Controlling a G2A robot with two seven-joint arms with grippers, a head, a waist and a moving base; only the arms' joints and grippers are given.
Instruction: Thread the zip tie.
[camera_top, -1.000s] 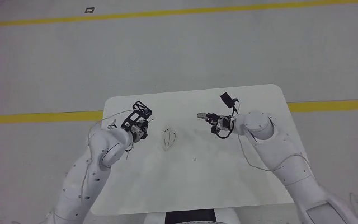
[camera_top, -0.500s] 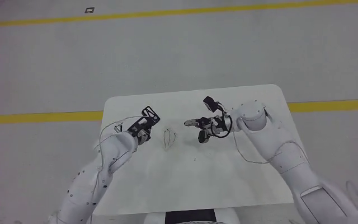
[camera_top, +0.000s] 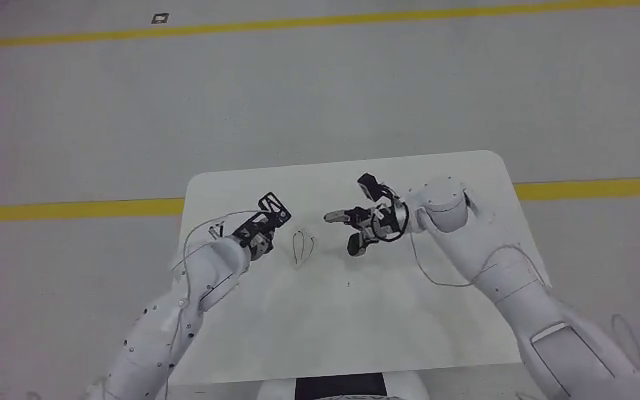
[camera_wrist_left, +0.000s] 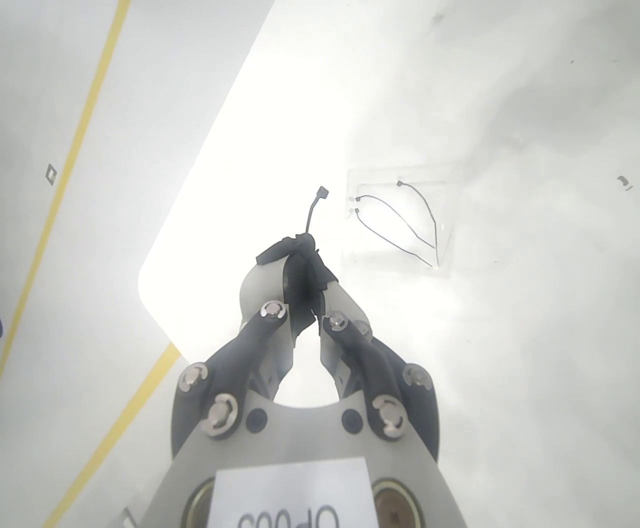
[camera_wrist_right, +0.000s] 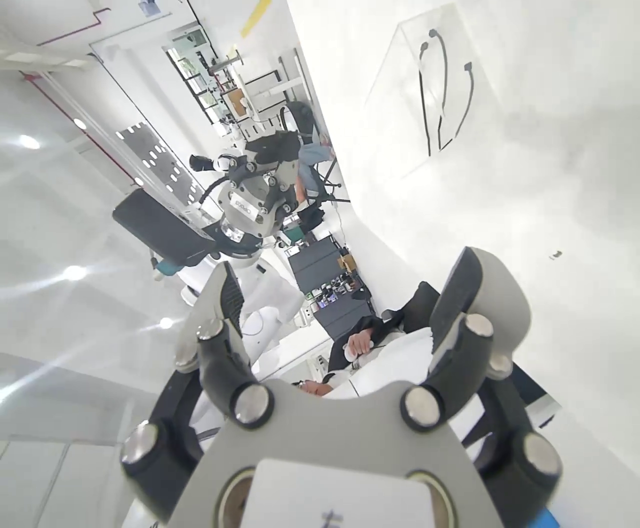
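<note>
Left gripper (camera_wrist_left: 300, 252) pinched a black zip tie (camera_wrist_left: 313, 210), jaws closed; right gripper (camera_wrist_right: 345, 272) gaped wide, seemingly empty, near the clear tray (camera_wrist_left: 451, 200)

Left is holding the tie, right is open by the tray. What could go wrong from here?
1. Only a short stub of the zip tie, with its head, shows past the shut left gripper; the tail is hidden, so the open right gripper may miss or bend it.
2. The right gripper hangs close to the spare ties in the clear tray; a low approach could nudge the tray or snag a spare.
</note>
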